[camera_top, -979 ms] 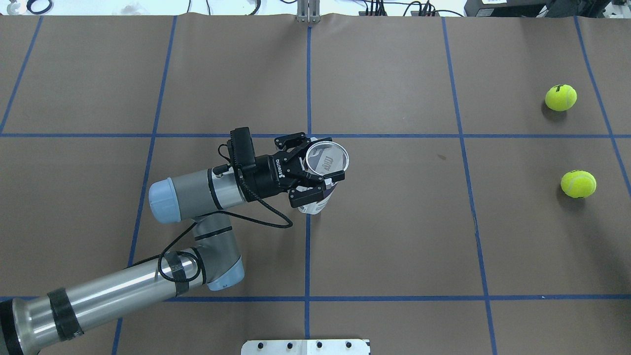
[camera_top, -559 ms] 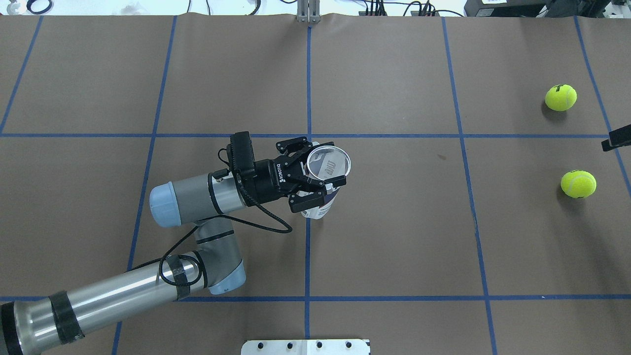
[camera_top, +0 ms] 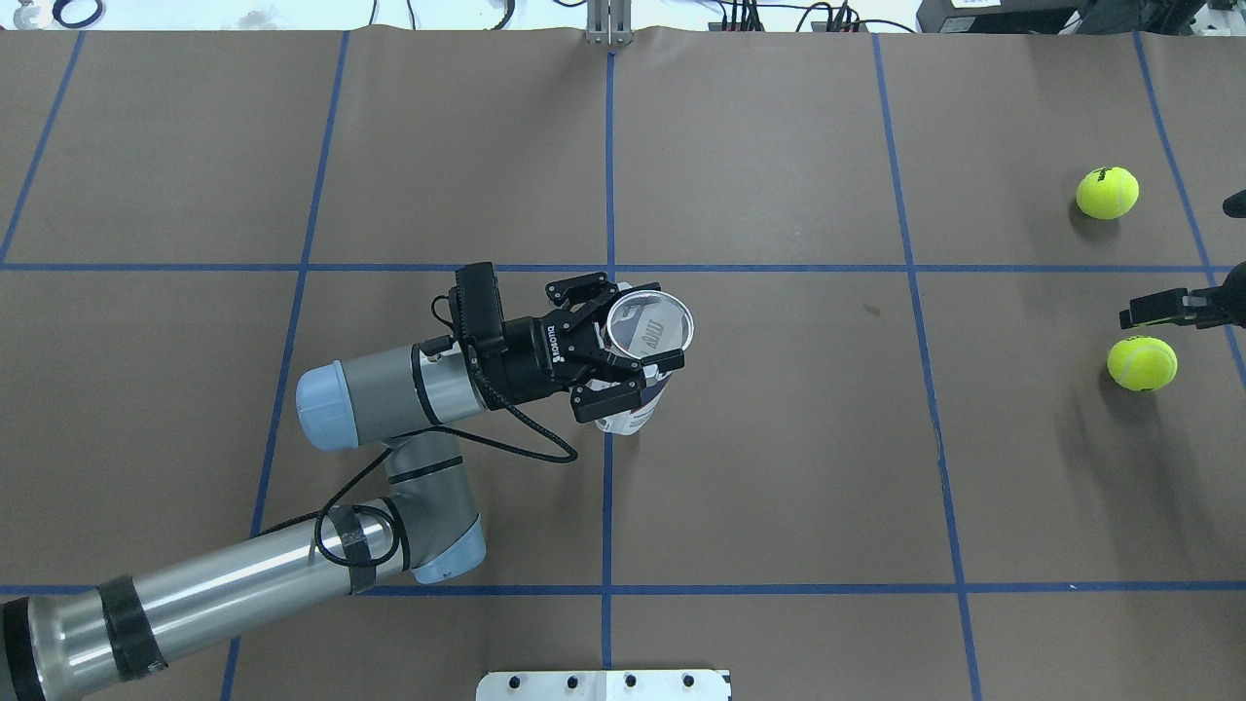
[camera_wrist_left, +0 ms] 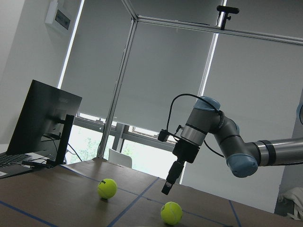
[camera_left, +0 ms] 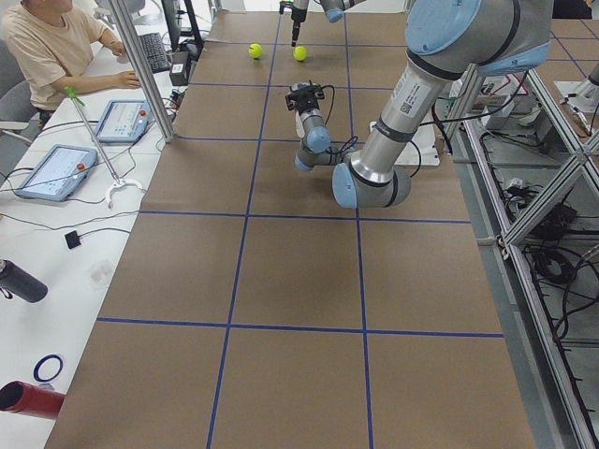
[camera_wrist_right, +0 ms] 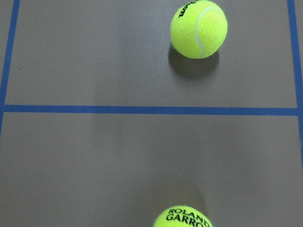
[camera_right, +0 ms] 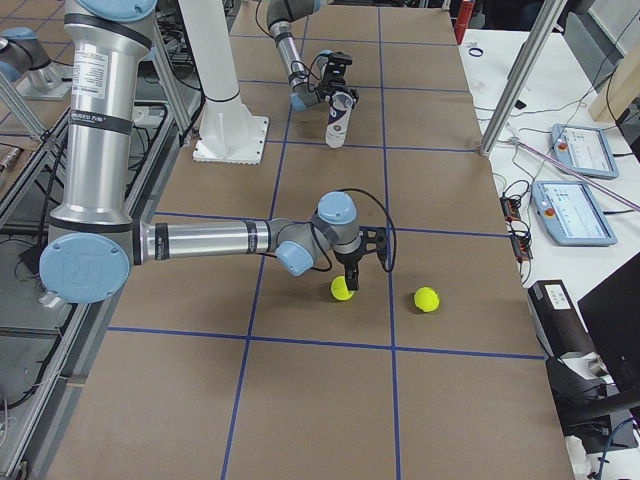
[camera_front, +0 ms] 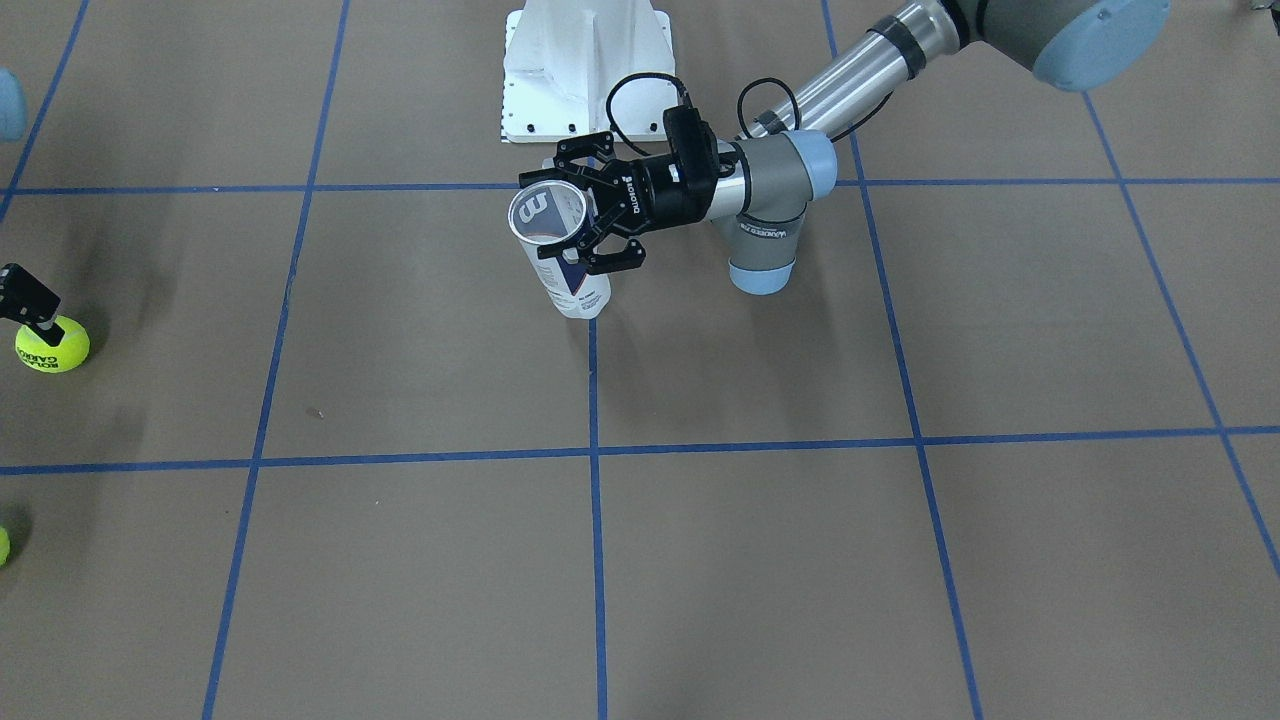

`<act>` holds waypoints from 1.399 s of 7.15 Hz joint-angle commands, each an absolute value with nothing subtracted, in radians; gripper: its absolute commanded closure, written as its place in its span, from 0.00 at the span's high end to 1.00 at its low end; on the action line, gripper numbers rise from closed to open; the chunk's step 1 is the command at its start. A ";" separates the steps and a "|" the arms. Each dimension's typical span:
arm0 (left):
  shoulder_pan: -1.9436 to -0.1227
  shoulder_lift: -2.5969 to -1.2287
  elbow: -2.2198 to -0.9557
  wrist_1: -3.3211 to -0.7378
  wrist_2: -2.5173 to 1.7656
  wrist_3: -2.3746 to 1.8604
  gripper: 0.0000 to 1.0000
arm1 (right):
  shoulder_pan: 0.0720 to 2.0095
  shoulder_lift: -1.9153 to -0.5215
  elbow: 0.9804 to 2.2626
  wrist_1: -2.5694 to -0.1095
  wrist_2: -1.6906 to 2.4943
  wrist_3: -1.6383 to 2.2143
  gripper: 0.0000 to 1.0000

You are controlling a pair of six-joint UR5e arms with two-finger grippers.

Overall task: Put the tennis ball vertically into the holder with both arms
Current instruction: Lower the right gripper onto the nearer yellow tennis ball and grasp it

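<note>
The holder (camera_top: 649, 322), a clear can with a white and navy label, stands nearly upright near the table's middle, its open mouth up. It also shows in the front view (camera_front: 572, 285). My left gripper (camera_top: 638, 329) is shut on the holder near its rim. Two yellow tennis balls lie at the far right, one nearer me (camera_top: 1142, 363) and one farther off (camera_top: 1107, 192). My right gripper (camera_right: 369, 275) points down, open and empty, with one finger just above the nearer ball (camera_right: 343, 289). The right wrist view shows both balls, the nearer one (camera_wrist_right: 182, 218) at its bottom edge.
The white flanged pedestal (camera_front: 585, 70) stands at my base, behind the holder. A person (camera_left: 56, 42) sits at a side desk with tablets beyond the table's far edge. Metal frame posts (camera_right: 515, 75) stand along that edge.
My right gripper has come into the overhead view from the right edge and now hangs over the nearer ball. My left gripper has shifted the holder slightly.
</note>
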State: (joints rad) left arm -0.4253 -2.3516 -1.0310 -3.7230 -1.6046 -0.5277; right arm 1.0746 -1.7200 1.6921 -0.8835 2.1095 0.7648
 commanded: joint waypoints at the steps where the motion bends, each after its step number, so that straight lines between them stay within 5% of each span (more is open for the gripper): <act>1: -0.423 -2.352 -1.029 -3.723 -1.605 -0.528 0.58 | 1.004 -1.750 1.686 -0.867 2.039 0.772 1.00; 4: -0.423 -2.350 -1.028 -3.723 -1.605 -0.528 0.58 | 0.947 -1.772 1.684 -0.867 1.976 0.759 0.99; 5: -0.423 -2.350 -1.028 -3.723 -1.605 -0.528 0.58 | 0.922 -1.779 1.684 -0.867 1.932 0.756 0.85; 6: -0.423 -2.350 -1.028 -3.723 -1.605 -0.528 0.58 | 0.917 -1.778 1.686 -0.868 1.928 0.753 0.40; 7: -0.423 -2.350 -1.028 -3.723 -1.605 -0.528 0.58 | 0.917 -1.773 1.692 -0.868 1.927 0.746 0.15; 8: -0.423 -2.350 -1.028 -3.723 -1.605 -0.528 0.58 | 0.919 -1.766 1.700 -0.868 1.931 0.744 0.00; 10: -0.423 -2.349 -1.029 -3.725 -1.605 -0.528 0.58 | 0.931 -1.761 1.784 -0.880 1.966 0.745 0.00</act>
